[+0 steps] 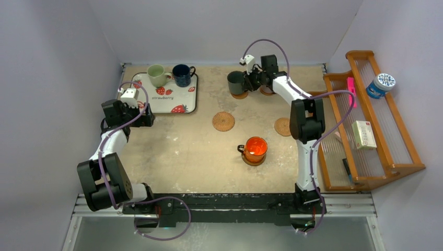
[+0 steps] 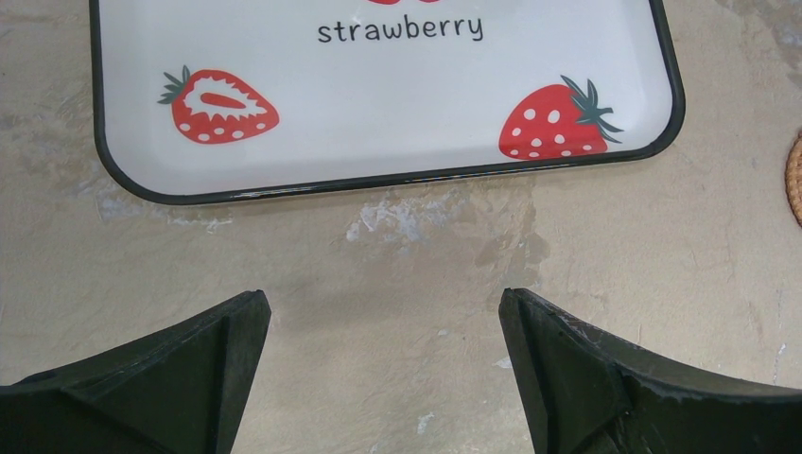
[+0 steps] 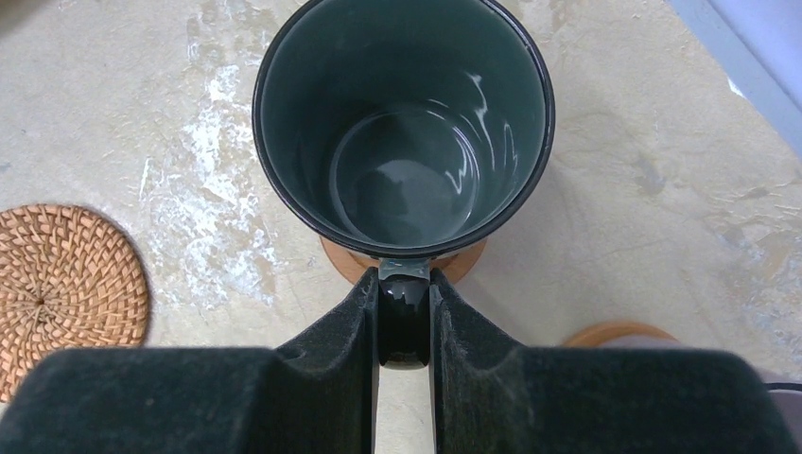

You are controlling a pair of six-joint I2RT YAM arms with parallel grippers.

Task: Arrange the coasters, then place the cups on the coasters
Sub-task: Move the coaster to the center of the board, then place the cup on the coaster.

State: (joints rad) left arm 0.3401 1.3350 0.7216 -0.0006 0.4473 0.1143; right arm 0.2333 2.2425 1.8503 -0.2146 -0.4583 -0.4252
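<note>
- Right gripper (image 3: 405, 284) is pinched narrow on the handle of the dark green mug (image 3: 404, 123). The mug stands upright at the far side of the table over a plain tan coaster (image 3: 345, 263); whether its base touches the disc cannot be told.
- Left gripper (image 2: 383, 307) is spread wide and holds nothing. It hangs over bare table just short of the tray's near rim.
- Pale lilac-grey walls (image 1: 209, 26) close the table in at the left, back and right.
- The table (image 1: 177, 157) has a beige, mottled top with whitish scuffs and worn patches.
- A wooden rack (image 1: 389, 157) stands along the right edge, holding a blue-and-white jar (image 1: 380, 85) and a white box (image 1: 364, 134).
- The strawberry tray (image 1: 177, 97) lies at the far left and carries the pale green mug (image 1: 155, 75) and the navy mug (image 1: 182, 75) side by side.
- The orange mug (image 1: 255, 149) sits on a dark coaster (image 1: 254, 161), nearer the arms.
- The centre woven coaster (image 1: 223, 121) and the right woven coaster (image 1: 282, 126) both lie bare.
- Another tan coaster (image 1: 267, 91) shows just beside the right gripper.
</note>
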